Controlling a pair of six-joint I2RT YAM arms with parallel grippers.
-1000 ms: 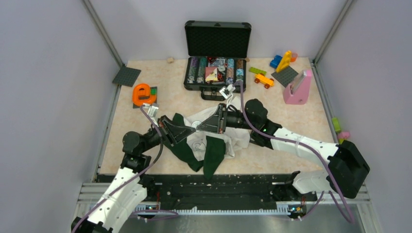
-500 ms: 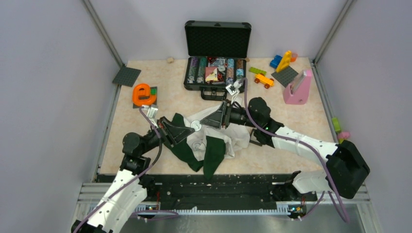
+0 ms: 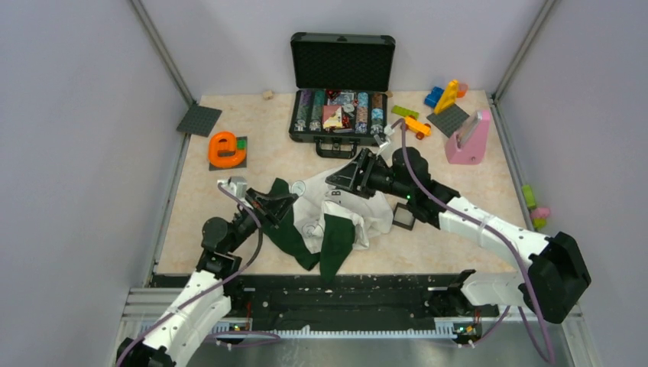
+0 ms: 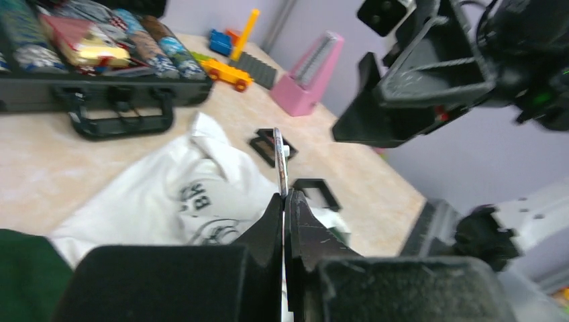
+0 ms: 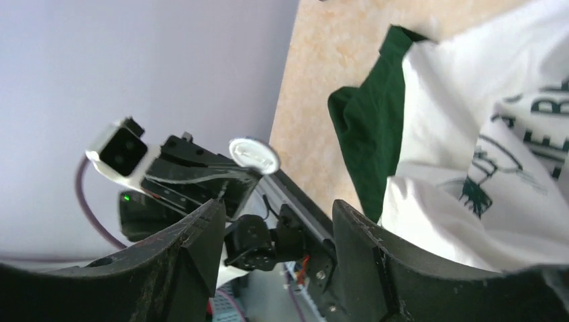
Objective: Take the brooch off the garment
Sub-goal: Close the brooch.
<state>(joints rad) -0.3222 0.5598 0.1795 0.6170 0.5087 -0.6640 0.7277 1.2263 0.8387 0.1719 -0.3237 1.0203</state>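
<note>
Brooch (image 5: 253, 155) pinched in left claw (image 4: 283, 198); right claw (image 5: 278, 209) agape.

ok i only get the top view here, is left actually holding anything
Observer: Yes. The left wrist view shows the left gripper shut on a thin disc, seen edge-on and sticking out past the tips.
Operator: and right, has it got anything
Observer: No. The right wrist view shows the right gripper open, with nothing between its fingers. It looks across at that disc, which is round and pale.
</note>
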